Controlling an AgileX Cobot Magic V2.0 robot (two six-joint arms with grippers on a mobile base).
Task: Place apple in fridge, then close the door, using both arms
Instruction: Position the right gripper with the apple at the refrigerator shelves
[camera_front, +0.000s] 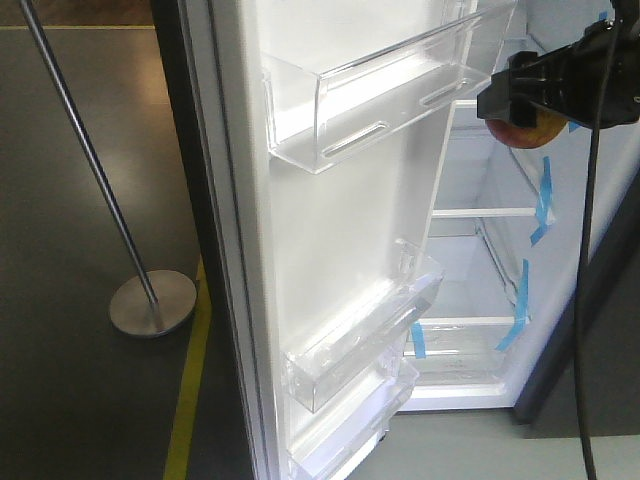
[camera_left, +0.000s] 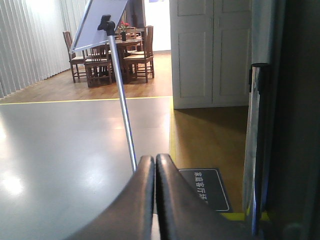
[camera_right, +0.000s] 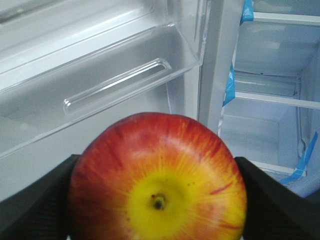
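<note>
My right gripper (camera_front: 520, 118) is shut on the red and yellow apple (camera_front: 522, 129), held high at the fridge's open front. In the right wrist view the apple (camera_right: 157, 180) fills the lower frame between the black fingers (camera_right: 272, 200). The fridge (camera_front: 475, 260) stands open, white inside, with glass shelves and blue tape. Its door (camera_front: 330, 240) is swung wide to the left, with clear bins on its white inner face. My left gripper (camera_left: 154, 161) is shut and empty, outside the fridge, facing the room floor. It does not show in the front view.
A metal stand with a round base (camera_front: 150, 303) stands on the grey floor left of the door, with a yellow floor line (camera_front: 190, 390) beside it. A clear door bin (camera_right: 115, 85) is close ahead of the apple. A black cable (camera_front: 590, 250) hangs at the right.
</note>
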